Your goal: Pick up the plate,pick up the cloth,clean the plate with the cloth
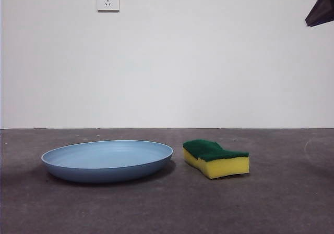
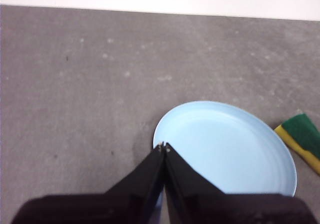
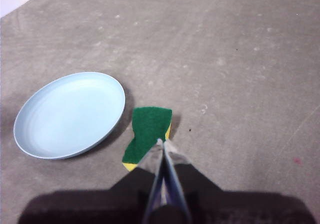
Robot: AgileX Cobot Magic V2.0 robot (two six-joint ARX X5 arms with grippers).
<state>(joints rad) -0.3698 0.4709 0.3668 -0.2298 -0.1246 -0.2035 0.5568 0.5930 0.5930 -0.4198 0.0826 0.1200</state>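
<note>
Left tool [image 2: 163,147]: two matte black wedge-shaped jaws tapering to thin tips with small pale specks, on a wide black body. Right tool [image 3: 163,143]: same black tapered jaws, greyish sheen on inner edges.

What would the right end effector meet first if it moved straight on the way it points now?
Probably the sponge: the shut right end effector points at its green top. Depth is unclear; it appears to hover short of it.

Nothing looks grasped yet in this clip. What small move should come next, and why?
Probably the left gripper should open and descend toward the near rim of the plate. Both grippers hang above the table with jaws shut, holding nothing. The plate lies flat and untouched, and the sponge sits beside it, apart from it, ahead of the right gripper.
</note>
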